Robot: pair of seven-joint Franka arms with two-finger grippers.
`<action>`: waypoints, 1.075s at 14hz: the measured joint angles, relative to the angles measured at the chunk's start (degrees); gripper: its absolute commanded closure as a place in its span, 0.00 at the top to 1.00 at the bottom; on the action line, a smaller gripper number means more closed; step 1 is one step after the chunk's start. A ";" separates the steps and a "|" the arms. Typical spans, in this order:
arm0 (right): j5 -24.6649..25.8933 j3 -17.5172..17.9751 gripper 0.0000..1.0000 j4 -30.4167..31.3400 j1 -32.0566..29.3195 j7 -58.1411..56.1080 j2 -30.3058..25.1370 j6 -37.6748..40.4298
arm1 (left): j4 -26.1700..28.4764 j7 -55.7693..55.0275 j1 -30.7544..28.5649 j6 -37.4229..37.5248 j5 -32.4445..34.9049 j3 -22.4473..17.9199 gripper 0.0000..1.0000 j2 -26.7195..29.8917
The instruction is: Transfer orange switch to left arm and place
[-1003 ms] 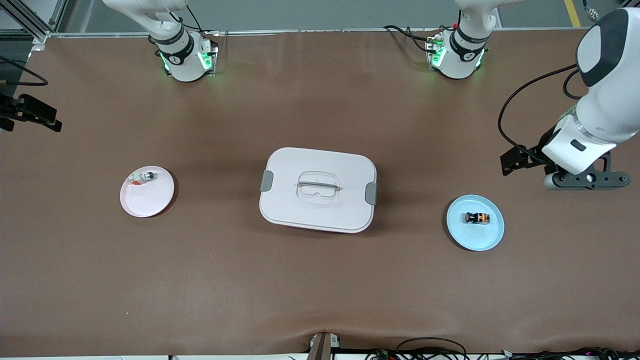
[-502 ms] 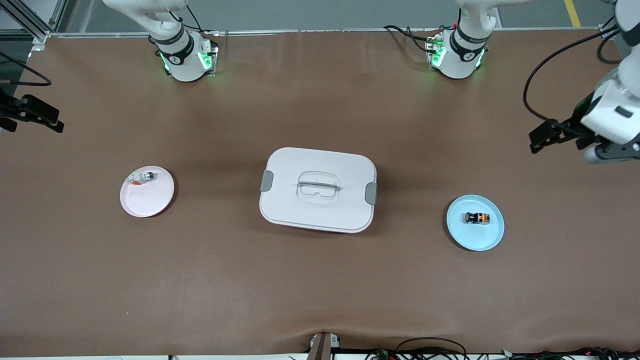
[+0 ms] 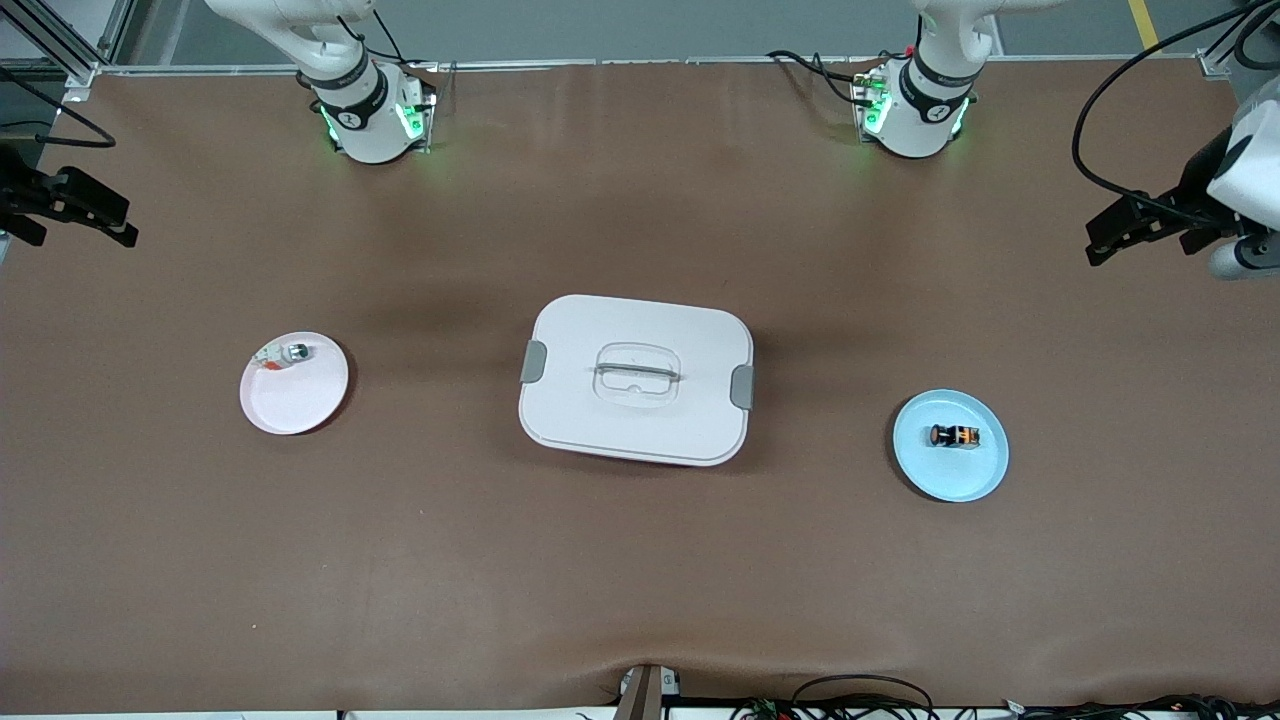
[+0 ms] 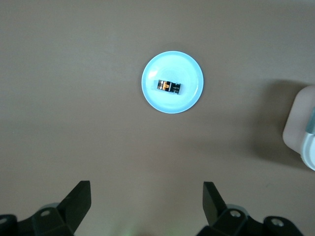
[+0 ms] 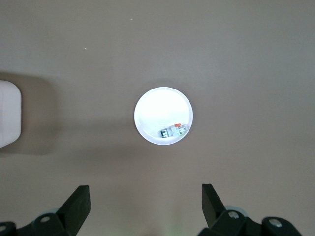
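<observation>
My left gripper (image 4: 145, 206) hangs high over the bare table at my left arm's end, fingers (image 4: 78, 199) spread wide and holding nothing, touching nothing. Out ahead of those fingers and well below them sits the blue plate (image 4: 189, 96), and the switch (image 4: 168, 86) lies on its side in the middle of it, black body with orange marks.

The step in hand, as I judge it, is the retreat: draw the left gripper up and back from the plate, where the switch already lies placed.

Farther off, at the edge of my left wrist view, is a corner of the box (image 4: 301, 125), which stands in the middle of the table between the two plates.

My right gripper (image 5: 145, 206) waits high over its own end, fingers equally spread and empty, with the pink plate (image 5: 152, 110) below it holding a small silver part (image 5: 174, 131).
</observation>
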State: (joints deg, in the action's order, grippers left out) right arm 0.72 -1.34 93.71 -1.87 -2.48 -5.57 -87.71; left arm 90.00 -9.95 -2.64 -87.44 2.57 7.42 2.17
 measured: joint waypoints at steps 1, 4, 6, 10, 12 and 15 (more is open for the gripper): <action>-0.41 0.00 1.00 0.03 0.00 0.01 0.00 -0.12 | 0.01 -0.22 0.06 0.19 -0.12 0.17 1.00 0.59; -2.23 -0.05 1.00 0.08 -0.02 1.16 0.00 -0.54 | 0.27 -0.33 0.10 1.06 -0.20 0.27 1.00 2.23; -2.90 -0.07 1.00 0.12 -0.20 2.02 0.00 -0.78 | 0.43 -0.35 0.08 1.13 -1.19 0.25 1.00 2.81; -3.21 -0.12 1.00 0.28 -0.73 2.19 0.00 -1.13 | 0.58 -0.36 0.06 1.46 -1.83 0.24 1.00 2.92; -3.29 -0.13 1.00 0.30 -0.82 2.20 0.00 -1.16 | 0.58 -0.36 -0.01 1.47 -1.84 0.16 1.00 2.92; -3.35 -0.13 1.00 0.31 -0.84 2.21 0.00 -1.28 | 0.60 -0.36 -0.21 1.47 -1.84 0.08 1.00 2.92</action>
State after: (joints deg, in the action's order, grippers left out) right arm -2.62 -1.47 94.02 -2.71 -0.28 -5.57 -88.99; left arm 90.60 -10.31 -2.85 -85.97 0.73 7.50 5.09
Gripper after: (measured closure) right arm 0.000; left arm 0.000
